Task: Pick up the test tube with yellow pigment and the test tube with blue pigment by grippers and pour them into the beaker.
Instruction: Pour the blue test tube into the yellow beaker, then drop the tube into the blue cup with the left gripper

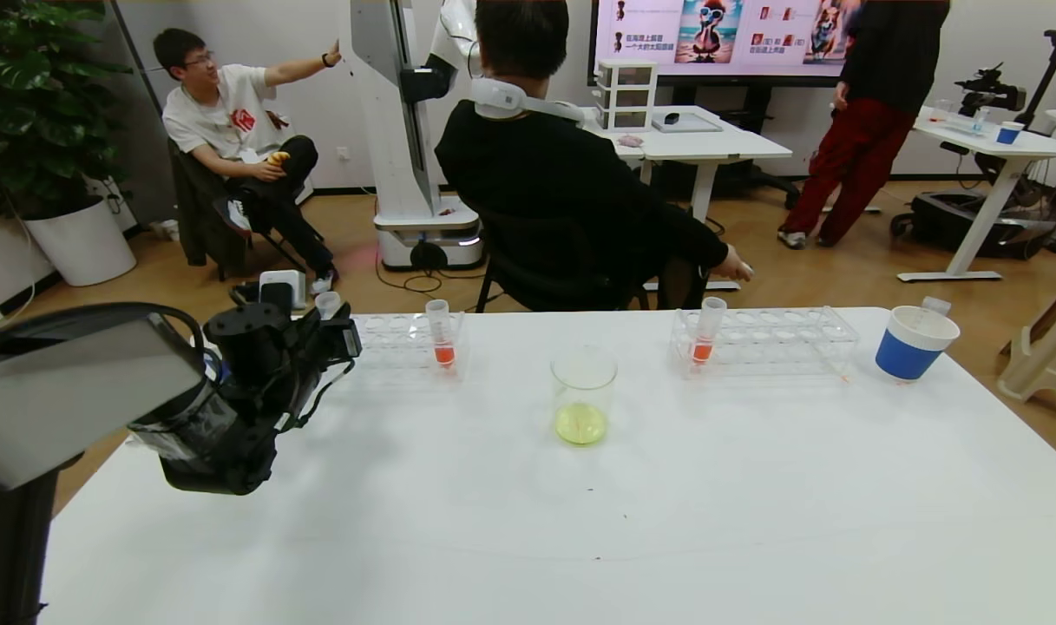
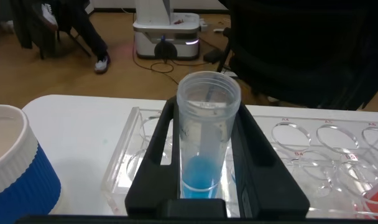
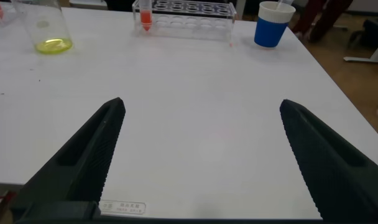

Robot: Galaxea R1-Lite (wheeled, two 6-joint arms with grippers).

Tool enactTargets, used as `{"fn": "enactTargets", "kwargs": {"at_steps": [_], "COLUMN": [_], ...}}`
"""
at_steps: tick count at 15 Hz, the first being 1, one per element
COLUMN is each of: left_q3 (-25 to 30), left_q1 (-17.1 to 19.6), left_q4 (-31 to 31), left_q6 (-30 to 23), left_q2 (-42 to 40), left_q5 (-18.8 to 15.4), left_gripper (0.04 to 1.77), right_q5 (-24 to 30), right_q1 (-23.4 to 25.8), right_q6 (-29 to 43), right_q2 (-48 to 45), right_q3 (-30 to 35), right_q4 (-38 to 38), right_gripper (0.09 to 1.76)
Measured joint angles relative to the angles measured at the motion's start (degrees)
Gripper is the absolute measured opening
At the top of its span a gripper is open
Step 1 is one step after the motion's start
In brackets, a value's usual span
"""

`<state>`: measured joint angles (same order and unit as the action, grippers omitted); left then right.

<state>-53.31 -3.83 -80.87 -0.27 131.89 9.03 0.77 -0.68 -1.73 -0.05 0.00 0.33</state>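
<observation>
At the surface's far left corner, the left gripper (image 2: pixel 204 180) is clenched on the blue tube (image 2: pixel 206 134) in its rack (image 2: pixel 124 165). Yellow already sits in the beaker (image 1: pixel 583 395), mid-surface. Next: lift straight, carry, tip. The right gripper (image 3: pixel 201 155) hangs released near the front edge.

Robotics lab — test-tube racks (image 1: pixel 766 340), another robot (image 1: pixel 406 130).
</observation>
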Motion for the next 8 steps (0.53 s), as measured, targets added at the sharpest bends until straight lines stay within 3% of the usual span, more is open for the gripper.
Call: {"fn": "enactTargets", "kwargs": {"at_steps": [4, 8], "left_q3": [-2.23, -3.46], "left_q1": [-0.35, -0.77], "left_q4": [11.91, 14.01], "left_q6": [0.11, 0.13], "left_q2": [-5.88, -9.24], "left_q5": [0.94, 1.05], "left_gripper": [0.5, 0.5], "right_q5": [0.0, -0.02], "right_q1": [0.0, 0.0], "right_q6": [0.02, 0.02], "right_q2": [0.0, 0.0], "right_q3": [0.0, 0.0], "right_q4": [0.0, 0.02], "right_gripper": [1.74, 1.74]}}
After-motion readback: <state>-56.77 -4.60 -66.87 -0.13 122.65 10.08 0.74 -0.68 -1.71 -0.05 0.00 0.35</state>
